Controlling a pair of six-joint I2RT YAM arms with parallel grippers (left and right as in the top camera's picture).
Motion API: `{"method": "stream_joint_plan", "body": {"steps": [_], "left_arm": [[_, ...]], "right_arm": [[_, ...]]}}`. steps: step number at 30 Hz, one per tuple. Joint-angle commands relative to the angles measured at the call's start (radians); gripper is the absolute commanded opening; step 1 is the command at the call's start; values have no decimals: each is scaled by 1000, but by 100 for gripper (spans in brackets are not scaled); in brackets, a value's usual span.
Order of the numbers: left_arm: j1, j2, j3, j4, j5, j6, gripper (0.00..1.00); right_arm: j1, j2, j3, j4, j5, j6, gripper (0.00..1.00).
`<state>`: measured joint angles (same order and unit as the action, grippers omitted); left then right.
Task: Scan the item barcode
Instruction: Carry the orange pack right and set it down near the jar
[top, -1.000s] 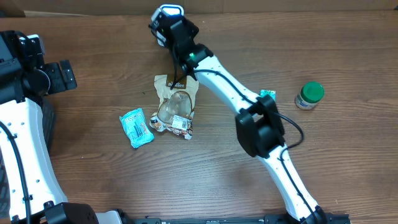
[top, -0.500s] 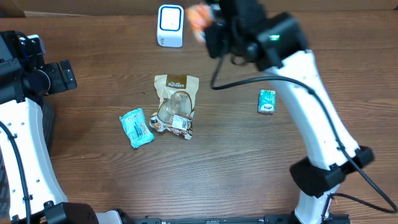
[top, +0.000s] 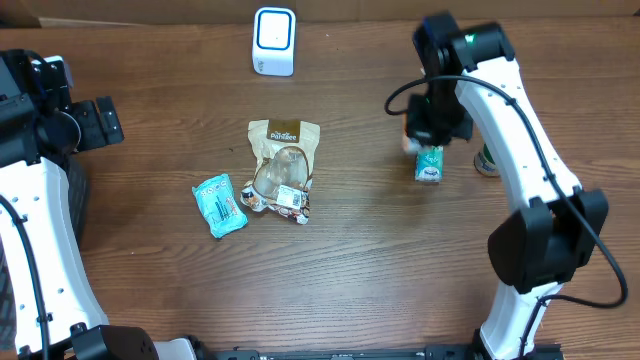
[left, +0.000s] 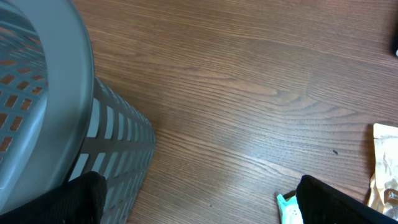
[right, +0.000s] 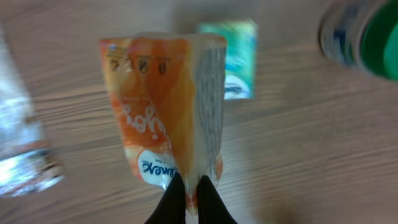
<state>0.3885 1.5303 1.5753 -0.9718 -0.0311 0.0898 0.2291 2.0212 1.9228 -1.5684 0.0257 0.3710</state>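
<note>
Clamped by its bottom edge in fully closed right gripper (right: 191, 198): orange pouch (right: 165, 112), long axis straight out from jaws. Held well right of scanner (top: 273, 41), somewhat nearer table front. Likely next: set down beside green box and can. Far left of scanner: left gripper (left: 199, 186), spread wide, empty.
</note>
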Motion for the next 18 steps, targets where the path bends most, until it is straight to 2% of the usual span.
{"method": "stream_joint_plan", "body": {"steps": [1, 5, 6, 7, 9, 12, 15, 18], "left_arm": [[0, 1, -3, 0, -2, 26, 100], [-1, 1, -3, 1, -2, 26, 99], [-1, 1, -3, 1, -2, 26, 100], [-1, 1, -3, 1, -2, 26, 100], [-1, 1, -3, 1, -2, 26, 100], [-1, 1, -3, 1, -2, 26, 100], [-3, 1, -3, 1, -2, 26, 100], [-3, 1, -3, 1, -2, 26, 100]], "right_arm": [[-54, 2, -148, 66, -6, 22, 4], [-102, 2, -291, 216, -12, -15, 4], [-107, 2, -304, 244, -19, -26, 7], [-111, 2, -318, 274, -29, -35, 15], [-112, 2, -330, 305, -32, -35, 41], [-112, 2, -331, 324, -28, -35, 62], [-114, 2, -309, 323, -29, -39, 64], [-113, -2, -198, 249, -33, -60, 64]]}}
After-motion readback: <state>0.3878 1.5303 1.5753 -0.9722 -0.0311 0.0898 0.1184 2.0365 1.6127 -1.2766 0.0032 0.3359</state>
